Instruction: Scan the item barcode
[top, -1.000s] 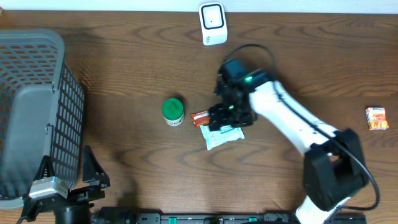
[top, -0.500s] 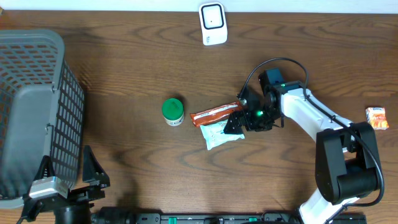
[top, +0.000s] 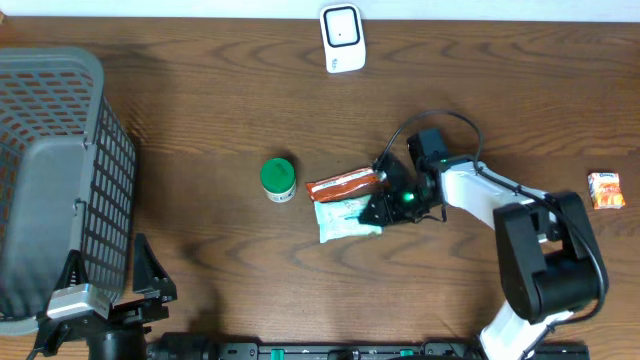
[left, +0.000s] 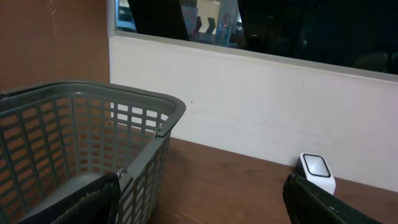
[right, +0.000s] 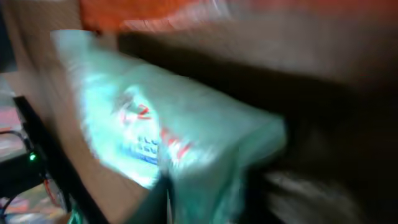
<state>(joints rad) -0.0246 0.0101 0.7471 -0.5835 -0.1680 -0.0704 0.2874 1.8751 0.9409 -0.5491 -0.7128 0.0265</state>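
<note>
Two grippers are in our view: at far left, next to the gray mesh basket (top: 110, 150), the left gripper (left: 200, 190) holds nothing, jaws spread wide. Moving right we pass a green-lidded jar (top: 278, 179), an orange-red snack packet (top: 343, 185) and, just beside it on the near side, the pale green pouch (top: 345, 217), with the white scanner (top: 342, 38) well apart at the far edge. The right gripper (top: 383, 200) sits at the pouch's right edge, but blur keeps us from telling whether its jaws pinch it; a small orange packet (top: 605, 190) lies far right.
</note>
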